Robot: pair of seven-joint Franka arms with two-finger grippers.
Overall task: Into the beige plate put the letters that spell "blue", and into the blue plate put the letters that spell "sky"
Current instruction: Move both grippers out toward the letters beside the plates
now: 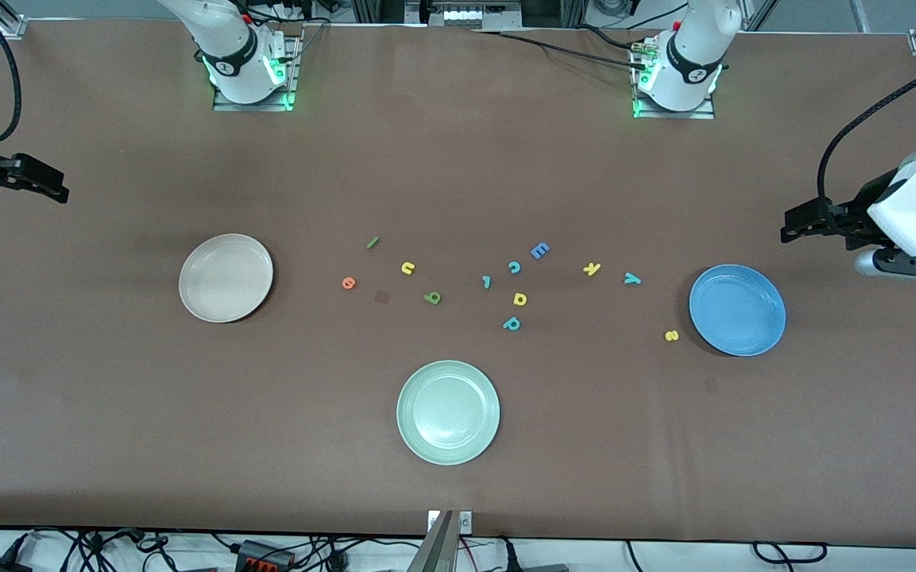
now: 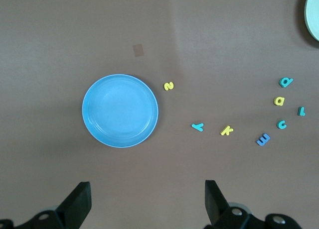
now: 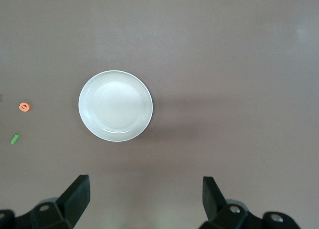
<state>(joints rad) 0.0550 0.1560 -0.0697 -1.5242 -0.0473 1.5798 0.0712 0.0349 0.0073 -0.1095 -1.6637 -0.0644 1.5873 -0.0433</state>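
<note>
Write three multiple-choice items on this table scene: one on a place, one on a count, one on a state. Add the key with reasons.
1. The yellow "s" lies:
A. on the blue plate
B. on the table beside the blue plate
C. on the pale green plate

2. Plates on the table:
A. two
B. three
C. four

3. The beige plate is:
A. empty
B. holding the orange "e"
C. upside down

Key: B, the "s" sits on bare cloth just off the blue rim. B, beige, pale green and blue plates show. A, its hollow is bare and the "e" lies on the table beside it.
</note>
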